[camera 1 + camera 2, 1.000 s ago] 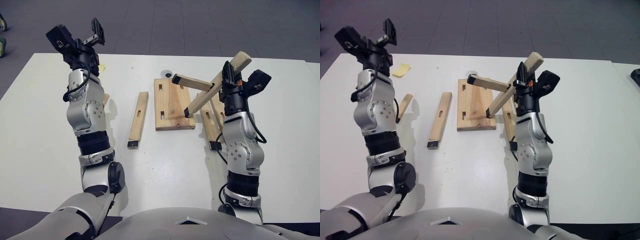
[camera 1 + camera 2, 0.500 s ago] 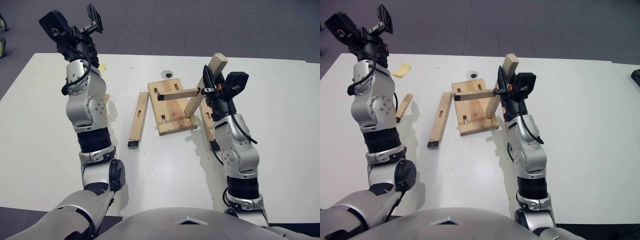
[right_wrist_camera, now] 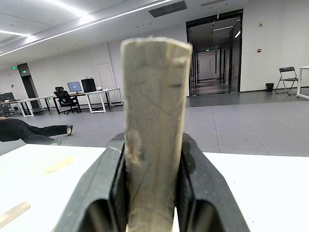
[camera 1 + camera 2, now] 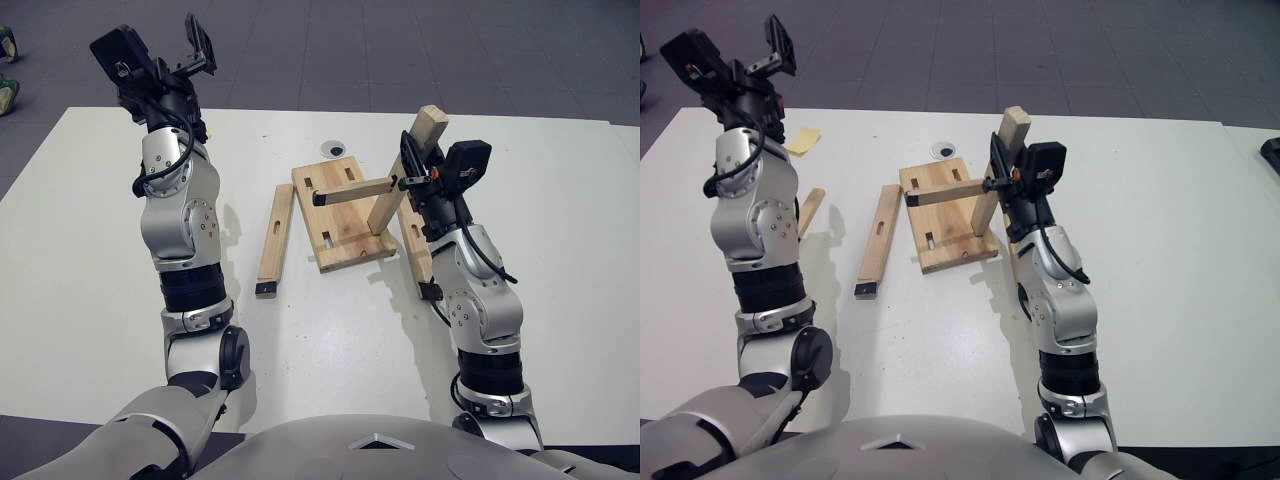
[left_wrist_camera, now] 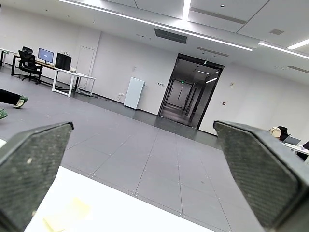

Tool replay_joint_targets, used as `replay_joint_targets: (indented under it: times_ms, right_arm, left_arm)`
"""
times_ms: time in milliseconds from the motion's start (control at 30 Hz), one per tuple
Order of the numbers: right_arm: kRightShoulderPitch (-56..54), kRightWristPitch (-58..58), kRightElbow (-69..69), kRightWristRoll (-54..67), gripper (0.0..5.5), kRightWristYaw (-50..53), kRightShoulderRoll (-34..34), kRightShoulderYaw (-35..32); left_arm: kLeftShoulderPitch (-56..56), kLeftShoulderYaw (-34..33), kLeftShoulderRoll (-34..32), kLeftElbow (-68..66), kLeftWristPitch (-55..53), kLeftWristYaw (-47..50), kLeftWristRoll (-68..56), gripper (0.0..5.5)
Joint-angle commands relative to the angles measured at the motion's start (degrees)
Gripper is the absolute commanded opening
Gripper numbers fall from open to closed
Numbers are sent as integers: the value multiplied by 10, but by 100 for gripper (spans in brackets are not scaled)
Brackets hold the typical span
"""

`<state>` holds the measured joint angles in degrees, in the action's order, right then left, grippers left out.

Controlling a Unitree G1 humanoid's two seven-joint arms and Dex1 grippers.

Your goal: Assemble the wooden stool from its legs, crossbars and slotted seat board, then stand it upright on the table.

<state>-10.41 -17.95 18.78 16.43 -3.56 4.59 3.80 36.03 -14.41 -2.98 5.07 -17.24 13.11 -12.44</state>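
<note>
The white bench (image 4: pixel 90 230) carries everything. Near its middle the slotted seat board (image 4: pixel 350 225) lies flat and a little skewed. My right hand (image 3: pixel 152 145) is pinching one leg (image 4: pixel 388 210), holding it tilted with its lower end touching the board near the right edge. A crossbar (image 4: pixel 355 190) juts sideways from that leg, out over the board. A loose leg (image 4: pixel 275 235) lies flat just left of the board, and a third leg (image 4: pixel 413 245) lies beside the board under my right arm. My left hand (image 5: pixel 142 145) hangs raised over the bench's far left, fingers spread, holding nothing.

I read this step as seating the held leg in its slot. I'd bring it upright, square its end to the slot, then press straight down, minding that the board may slide.
</note>
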Motion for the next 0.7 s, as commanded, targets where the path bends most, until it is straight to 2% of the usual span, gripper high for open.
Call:
replay_joint_targets:
  times_ms: [33, 133, 167, 267, 700]
  right_arm:
    - [46, -79, -55, -19, 99, -11, 17, 25]
    - [40, -77, -56, -13, 99, -11, 13, 22]
    - [39, -75, -56, -11, 136, -12, 11, 22]
    - [36, -74, -58, -9, 187, -14, 5, 17]
    - [9, -32, -36, 13, 380, -38, -15, -27]
  left_arm:
    - [14, 14, 3, -11, 7, -1, 12, 540]
    - [17, 16, 2, -18, 11, -3, 13, 540]
    - [17, 16, 2, -19, 12, -3, 13, 540]
    - [18, 20, 5, -24, 15, -5, 14, 540]
    - [11, 32, -1, -58, 30, -29, 18, 540]
